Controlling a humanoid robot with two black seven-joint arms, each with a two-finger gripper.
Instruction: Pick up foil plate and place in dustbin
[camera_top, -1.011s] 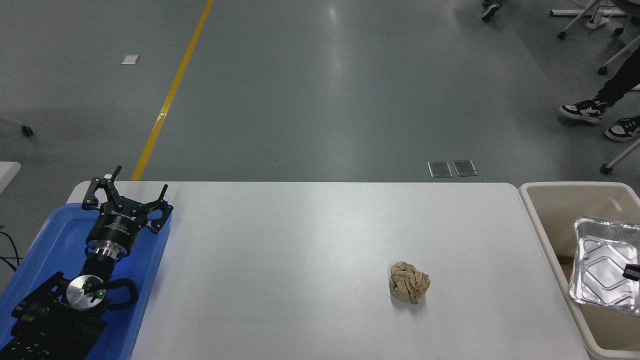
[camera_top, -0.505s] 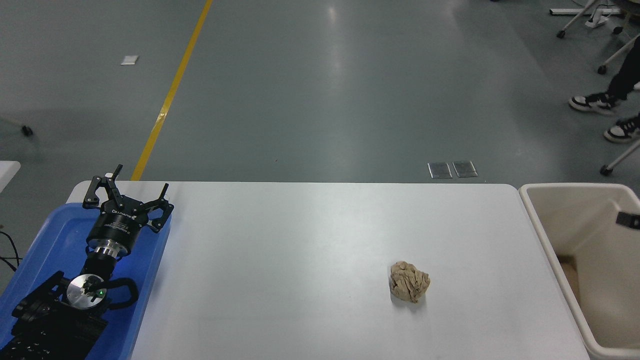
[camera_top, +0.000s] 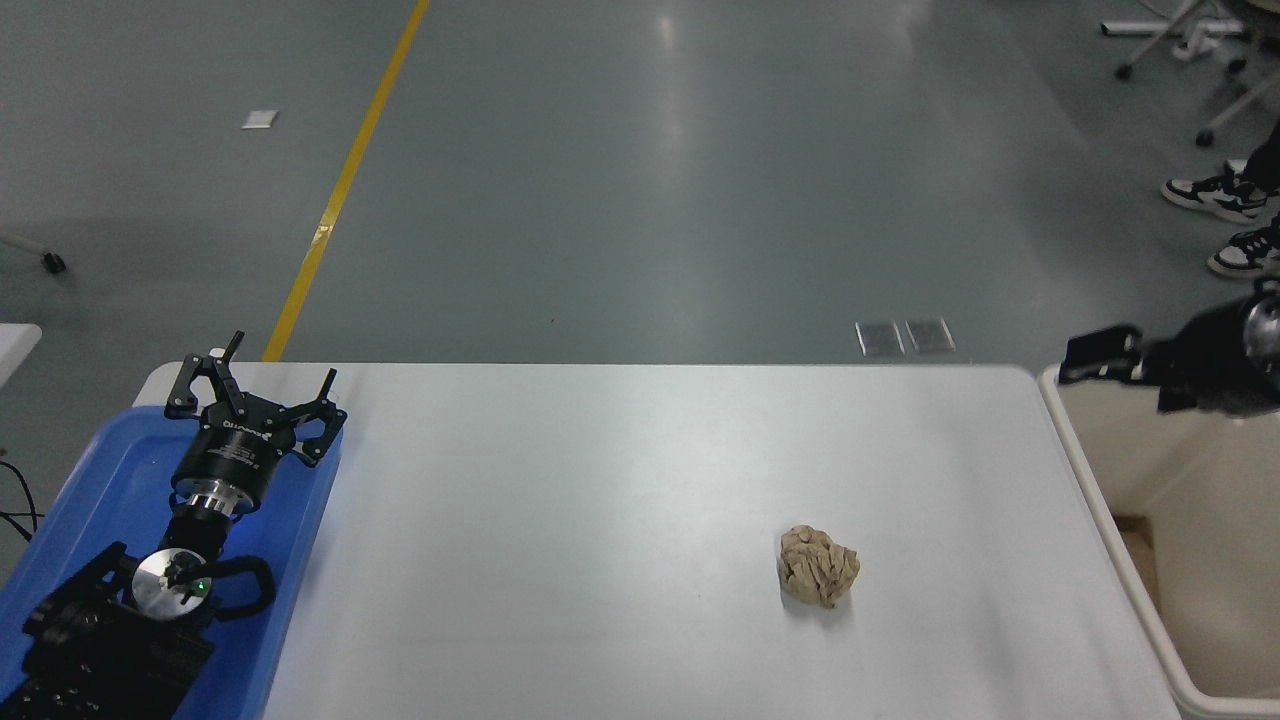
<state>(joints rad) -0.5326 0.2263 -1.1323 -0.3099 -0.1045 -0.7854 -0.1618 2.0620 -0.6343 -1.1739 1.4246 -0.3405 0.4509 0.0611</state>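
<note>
The right gripper (camera_top: 1095, 358) hovers blurred over the dustbin's (camera_top: 1100, 480) far rim; whether it is open is unclear. No foil plate is visible below it. Such foil likely feels light, dents easily, best pinched by its rim.

A white counter (camera_top: 600, 480) carries a crumpled tan paper ball (camera_top: 819, 566) toward its right side. Left of the ball, well apart, the left pincer (camera_top: 255, 385) rests with fingers spread over a blue tray (camera_top: 90, 480) at the counter's left edge. Right of the ball, the beige dustbin (camera_top: 1100, 500) stands against the counter's edge, and the blurred right pincer (camera_top: 1095, 357) hangs over its far rim.
</note>
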